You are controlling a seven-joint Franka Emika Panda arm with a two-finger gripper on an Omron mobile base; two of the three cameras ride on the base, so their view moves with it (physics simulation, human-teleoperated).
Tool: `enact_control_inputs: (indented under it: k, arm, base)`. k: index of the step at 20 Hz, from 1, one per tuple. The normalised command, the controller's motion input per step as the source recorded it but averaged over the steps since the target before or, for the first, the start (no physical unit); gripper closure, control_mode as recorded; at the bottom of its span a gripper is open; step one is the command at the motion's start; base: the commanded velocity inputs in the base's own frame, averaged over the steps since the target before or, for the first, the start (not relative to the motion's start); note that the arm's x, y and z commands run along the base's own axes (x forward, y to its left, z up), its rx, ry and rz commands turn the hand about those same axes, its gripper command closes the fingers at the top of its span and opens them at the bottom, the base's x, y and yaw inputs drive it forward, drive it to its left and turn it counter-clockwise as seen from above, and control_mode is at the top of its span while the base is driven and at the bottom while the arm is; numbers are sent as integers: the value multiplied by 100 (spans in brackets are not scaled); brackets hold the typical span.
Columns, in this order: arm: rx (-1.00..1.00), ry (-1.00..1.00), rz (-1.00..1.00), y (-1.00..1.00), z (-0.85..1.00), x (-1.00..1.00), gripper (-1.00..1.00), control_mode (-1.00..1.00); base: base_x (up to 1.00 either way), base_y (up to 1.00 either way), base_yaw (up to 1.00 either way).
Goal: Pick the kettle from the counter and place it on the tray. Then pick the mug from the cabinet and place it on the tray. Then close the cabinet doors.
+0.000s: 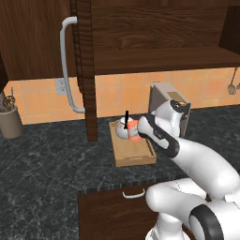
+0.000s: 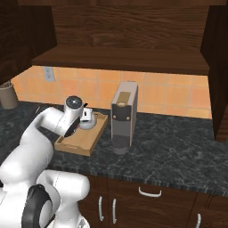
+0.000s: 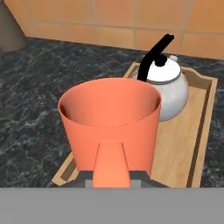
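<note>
The orange-red mug (image 3: 109, 127) is close in front of the hand, its handle toward the camera, and my gripper (image 3: 113, 177) is shut on it. It sits over the near left part of the light wooden tray (image 3: 203, 127); whether its base touches the wood is hidden. Just behind it on the tray is the silver-white kettle (image 3: 168, 87) with its black handle up. In the left base view the mug (image 1: 134, 130) and gripper (image 1: 138, 127) are right beside the kettle (image 1: 122, 129) at the tray's (image 1: 136, 157) far end. The cabinet door (image 1: 86, 70) with its curved handle (image 1: 67, 65) stands open.
The boxy grey coffee machine (image 2: 124, 116) stands just right of the tray (image 2: 78, 143). A beige utensil pot (image 1: 10, 121) is far left on the dark counter (image 1: 47, 173). The other open door (image 2: 220, 67) hangs at the right, above the drawer front (image 1: 117, 208).
</note>
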Motion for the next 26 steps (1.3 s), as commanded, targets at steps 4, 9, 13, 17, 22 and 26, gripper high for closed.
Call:
enact_control_inputs:
  k: [4, 9, 13, 17, 22, 26]
  arm:
    - [-13, -4, 0, 16, -65, 48, 100, -100]
    - [-5, -6, 9, 4, -49, 22, 100, -100]
    - [0, -2, 12, 0, -31, 9, 100, -100]
    - [0, 0, 12, 0, -20, 1, 100, -100]
    - [-4, 0, 7, 0, -17, 14, 100, -100]
    - [-8, 0, 4, 0, -13, 24, 100, -100]
  base:
    - [0, 0, 0]
    - [0, 0, 0]
    - [0, 0, 0]
    - [0, 0, 0]
    - [0, 0, 0]
    - [0, 0, 0]
